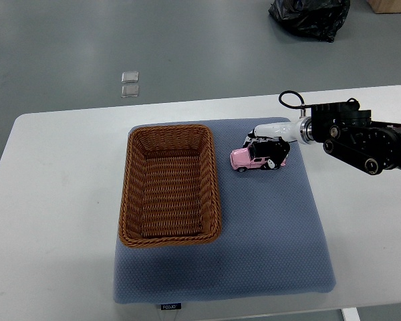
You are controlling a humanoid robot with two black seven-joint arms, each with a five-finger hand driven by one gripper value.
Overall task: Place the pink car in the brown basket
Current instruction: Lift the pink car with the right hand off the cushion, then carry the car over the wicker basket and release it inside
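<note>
Pink toy car (248, 158) sits on the blue mat, right robot hand (270, 151) gripping it; brown woven wicker basket (170, 136) empty.

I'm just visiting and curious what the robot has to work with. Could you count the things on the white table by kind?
Pink toy car: 1, on the mat beside the basket, with the right hand closed around its rear
Brown wicker basket: 1, nothing inside
Blue-grey mat: 1, under both
Total: 3
</note>
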